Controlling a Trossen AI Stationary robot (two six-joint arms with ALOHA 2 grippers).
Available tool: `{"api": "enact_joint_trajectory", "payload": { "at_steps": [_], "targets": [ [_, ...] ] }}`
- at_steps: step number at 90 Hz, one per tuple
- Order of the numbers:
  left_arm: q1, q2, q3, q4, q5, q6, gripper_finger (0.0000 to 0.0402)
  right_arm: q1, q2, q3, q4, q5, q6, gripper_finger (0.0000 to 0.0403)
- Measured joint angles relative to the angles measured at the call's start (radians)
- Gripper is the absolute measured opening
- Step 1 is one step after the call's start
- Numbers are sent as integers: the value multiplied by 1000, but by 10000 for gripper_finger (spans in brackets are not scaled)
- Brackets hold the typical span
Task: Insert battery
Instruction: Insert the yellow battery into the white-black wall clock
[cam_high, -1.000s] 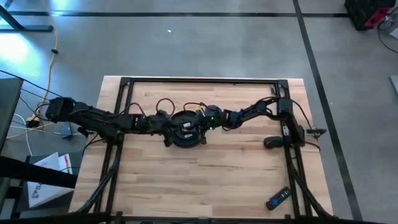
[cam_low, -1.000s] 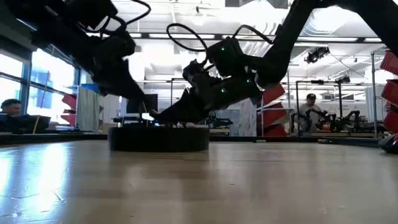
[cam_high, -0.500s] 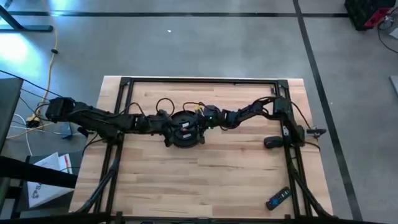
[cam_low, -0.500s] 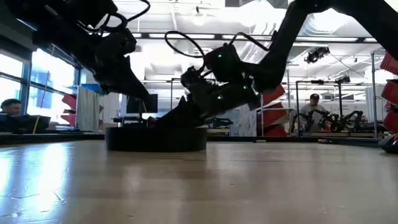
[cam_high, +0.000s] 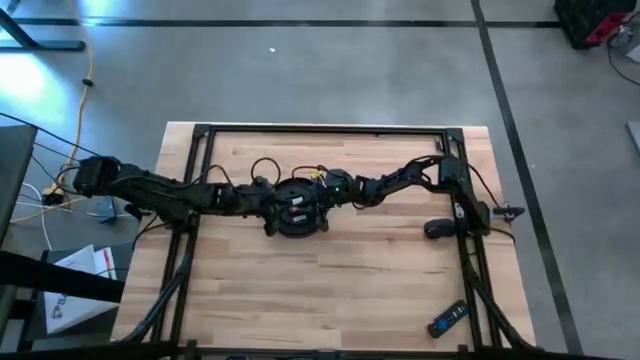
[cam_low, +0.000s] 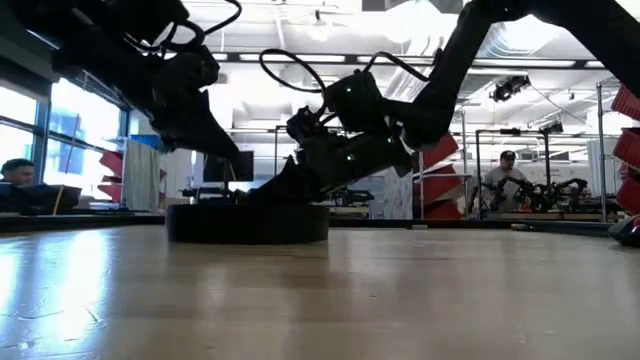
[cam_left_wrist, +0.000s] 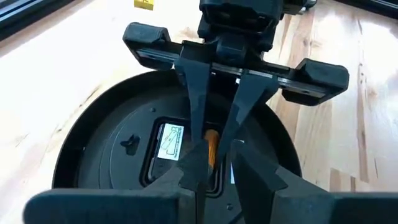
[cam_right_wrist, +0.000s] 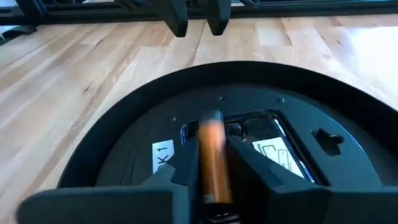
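The right gripper (cam_right_wrist: 214, 177) is pinching an orange battery (cam_right_wrist: 212, 158) between its two fingers; in the right wrist view the cell is lying lengthwise in the gap, its far end poking out past the fingertips and hanging over the open battery compartment (cam_right_wrist: 249, 140) in the top of the round black device (cam_right_wrist: 124, 134); whether that end is touching the compartment floor I cannot tell. The device is sitting flat on the wooden table (cam_high: 330, 290), around the middle of the table in the high view, with both arms meeting over it.

The left gripper (cam_left_wrist: 211, 171) is reaching in from the opposite side; its fingers are standing partly open with a clear gap between the tips, and nothing is showing inside that gap. In the left wrist view the battery is appearing just beyond those tips as a short orange strip, framed by the right gripper's narrow spread fingers (cam_left_wrist: 196, 93) coming down from above. In the low view both grippers are hanging low over the device's top.
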Motion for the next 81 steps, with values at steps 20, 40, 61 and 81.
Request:
{"api": "enact_joint_trajectory", "payload": {
  "at_steps": [20, 40, 61, 81],
  "targets": [
    [0, 0, 0, -10, -18, 0, 53, -3, -26, -2, -8, -3, 10, 99],
    [0, -1, 0, -75, -19, -16, 53, -10, -172, 0, -100, -1, -10, 100],
    [0, 0, 0, -88, -19, -16, 53, -17, -188, 0, -301, 43, -59, 76],
    [0, 0, 0, -101, -19, -19, 53, -15, -180, -1, -344, 71, -80, 13]
  ]
}}
